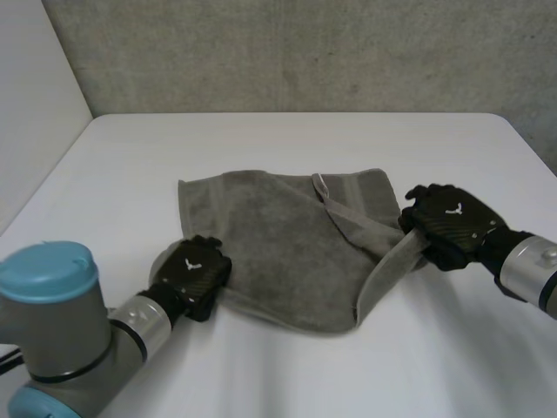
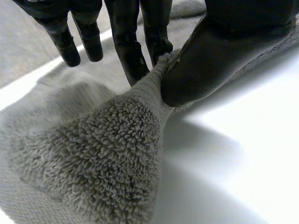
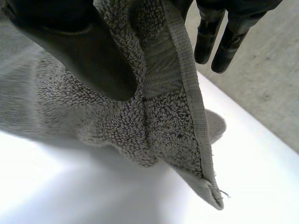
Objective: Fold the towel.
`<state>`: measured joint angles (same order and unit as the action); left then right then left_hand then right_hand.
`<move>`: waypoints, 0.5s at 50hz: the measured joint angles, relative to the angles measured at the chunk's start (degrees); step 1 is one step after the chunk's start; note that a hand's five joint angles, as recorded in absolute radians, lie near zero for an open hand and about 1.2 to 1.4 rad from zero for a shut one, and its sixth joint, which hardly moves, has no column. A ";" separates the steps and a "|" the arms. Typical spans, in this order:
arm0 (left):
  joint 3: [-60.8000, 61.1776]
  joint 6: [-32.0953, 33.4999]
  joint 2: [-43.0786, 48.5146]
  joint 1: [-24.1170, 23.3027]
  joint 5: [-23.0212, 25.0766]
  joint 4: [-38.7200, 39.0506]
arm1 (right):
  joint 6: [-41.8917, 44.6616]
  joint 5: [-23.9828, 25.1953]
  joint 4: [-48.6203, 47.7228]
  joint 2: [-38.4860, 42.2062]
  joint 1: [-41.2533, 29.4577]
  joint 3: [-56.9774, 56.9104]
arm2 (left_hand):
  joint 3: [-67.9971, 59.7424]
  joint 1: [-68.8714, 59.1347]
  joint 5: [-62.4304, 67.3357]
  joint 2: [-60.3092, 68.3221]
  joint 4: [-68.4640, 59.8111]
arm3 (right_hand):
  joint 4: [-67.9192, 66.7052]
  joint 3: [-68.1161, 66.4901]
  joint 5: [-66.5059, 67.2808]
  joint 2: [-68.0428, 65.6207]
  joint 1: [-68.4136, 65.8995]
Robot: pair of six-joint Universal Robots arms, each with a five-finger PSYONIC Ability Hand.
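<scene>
Towel [image 1: 270,252] looks barely folded, left hand [image 1: 193,273] pinching its near corner, right hand [image 1: 452,225] gripping a lifted edge

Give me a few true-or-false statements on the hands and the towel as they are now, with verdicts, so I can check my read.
1. The left hand pinches the towel at its near left corner. True.
2. The right hand is open and clear of the towel. False: its thumb and fingers pinch the towel's right edge, close to a corner.
3. The towel lies flat and fully spread on the table. False: its right side is lifted off the table and rumpled.
4. Both hands hold the same towel. True.
</scene>
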<state>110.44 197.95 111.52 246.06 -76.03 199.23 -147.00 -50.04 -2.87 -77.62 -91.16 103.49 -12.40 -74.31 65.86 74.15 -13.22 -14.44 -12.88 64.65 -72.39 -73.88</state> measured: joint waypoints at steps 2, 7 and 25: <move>0.09 -0.11 -1.62 0.60 0.03 -0.39 | -0.02 -0.05 0.38 -1.32 0.32 -0.15 | 0.00 0.00 0.00 0.00 0.00 | 0.00 0.00 0.00 0.00 0.00; -0.04 -0.51 -9.23 3.00 0.26 -3.64 | -0.12 0.22 2.83 -8.25 3.08 -1.02 | 0.00 0.00 0.00 0.00 0.00 | 0.00 0.00 0.00 0.00 0.00; -6.98 -3.94 -24.04 9.52 0.95 -15.45 | 8.94 5.37 21.42 -15.05 7.64 -7.75 | 0.00 0.00 0.00 0.00 0.00 | 0.00 0.00 0.02 -1.35 0.02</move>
<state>103.46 194.02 87.49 255.58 -75.08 183.78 -138.07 -44.67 18.55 -92.66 -83.52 95.74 -12.40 -74.31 65.86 74.15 -13.22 -14.44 -12.88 64.67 -73.73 -73.86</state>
